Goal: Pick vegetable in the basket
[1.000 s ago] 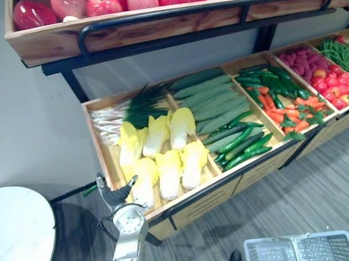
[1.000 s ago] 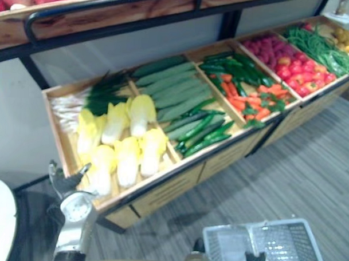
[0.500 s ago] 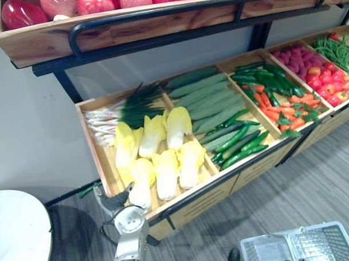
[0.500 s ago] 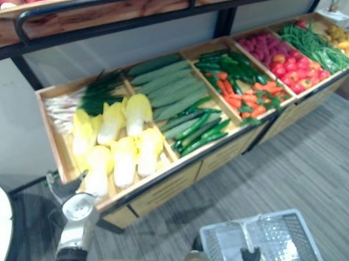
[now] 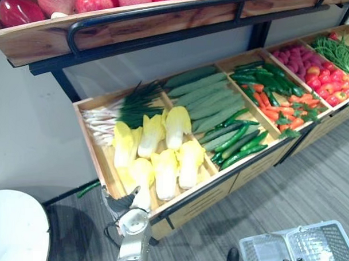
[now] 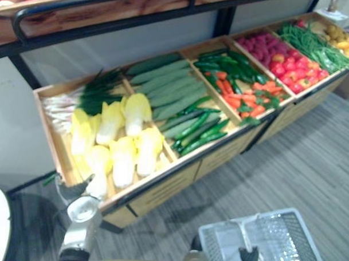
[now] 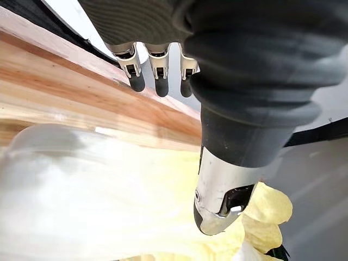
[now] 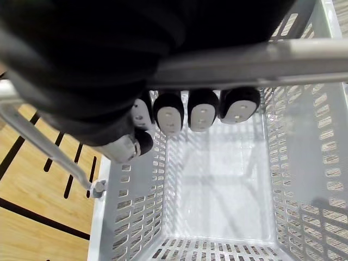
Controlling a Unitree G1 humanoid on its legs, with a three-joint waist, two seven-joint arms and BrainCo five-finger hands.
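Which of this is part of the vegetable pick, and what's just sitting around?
In the job: left hand, open by the cabbages; right hand, curled round the handle of the basket.
Just lying about: cucumbers, carrots, spring onions, tomatoes, apples, white table.

The basket (image 5: 325,246) is cut off by the bottom edge.

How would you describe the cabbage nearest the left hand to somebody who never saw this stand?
On the lower wooden shelf, the leftmost compartment holds green onions at the back and yellow cabbages in two rows. It is the front-row cabbage at the left end, next to the left hand; the others lie further right or behind.
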